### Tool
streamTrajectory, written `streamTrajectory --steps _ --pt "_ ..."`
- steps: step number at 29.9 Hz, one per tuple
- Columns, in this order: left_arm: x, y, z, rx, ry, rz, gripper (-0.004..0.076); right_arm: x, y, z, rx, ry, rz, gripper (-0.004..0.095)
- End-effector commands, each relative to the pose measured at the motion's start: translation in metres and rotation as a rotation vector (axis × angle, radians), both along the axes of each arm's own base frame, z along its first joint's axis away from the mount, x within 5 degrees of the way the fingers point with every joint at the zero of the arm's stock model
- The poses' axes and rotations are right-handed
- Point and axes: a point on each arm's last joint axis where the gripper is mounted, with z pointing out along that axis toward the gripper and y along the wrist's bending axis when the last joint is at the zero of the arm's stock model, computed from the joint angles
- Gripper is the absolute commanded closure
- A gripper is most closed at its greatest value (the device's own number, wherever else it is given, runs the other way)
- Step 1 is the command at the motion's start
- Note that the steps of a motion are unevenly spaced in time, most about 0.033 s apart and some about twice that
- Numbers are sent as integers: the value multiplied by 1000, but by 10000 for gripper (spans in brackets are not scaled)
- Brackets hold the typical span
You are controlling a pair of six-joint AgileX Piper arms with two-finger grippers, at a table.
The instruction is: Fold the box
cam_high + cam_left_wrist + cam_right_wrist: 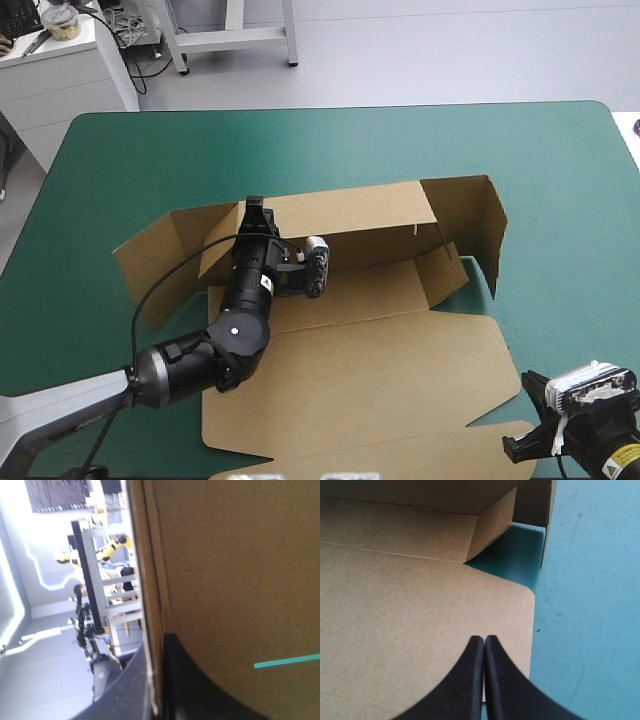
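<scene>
The brown box [380, 340] lies mid-table with its lid panel flat toward the near edge and its back wall [350, 210] raised. My left gripper [254, 212] is at the left end of that wall, shut on the box. In the left wrist view the board's edge [150, 580] runs between the two black fingers of the left gripper [156, 642]. My right gripper [484, 642] is shut with nothing in it and hovers over the lid [420, 630] near its front right corner. In the high view the right gripper [530, 420] is at the table's near right.
The right side flap [480, 225] stands upright and bent round. The left side flap [155, 260] splays outward on the teal-green cover [560, 170]. A short inner flap [445, 270] stands at the tray's right end. Bare cover lies beyond and to the right of the box.
</scene>
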Motion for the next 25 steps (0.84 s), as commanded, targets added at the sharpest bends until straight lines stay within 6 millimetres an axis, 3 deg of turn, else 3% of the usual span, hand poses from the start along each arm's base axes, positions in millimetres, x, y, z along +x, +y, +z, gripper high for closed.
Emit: streamTrajectory --steps 1,12,15,17,23,25 --pt "-6 1 18 24 -136 -81 734 2 1 12 34 -66 -4 928" --pt "-8 0 12 0 -133 -112 734 2 2 12 141 -30 -47 925" --pt "-8 2 11 -50 -112 -83 734 2 2 12 159 -22 -57 882" --pt "-8 3 9 -63 -87 -67 734 2 2 12 191 -10 -74 783" --pt "-9 4 6 -70 -58 -51 734 6 -1 16 308 -14 -172 311" --pt "-9 4 6 -71 -57 -53 734 12 -4 20 326 -28 -228 211"
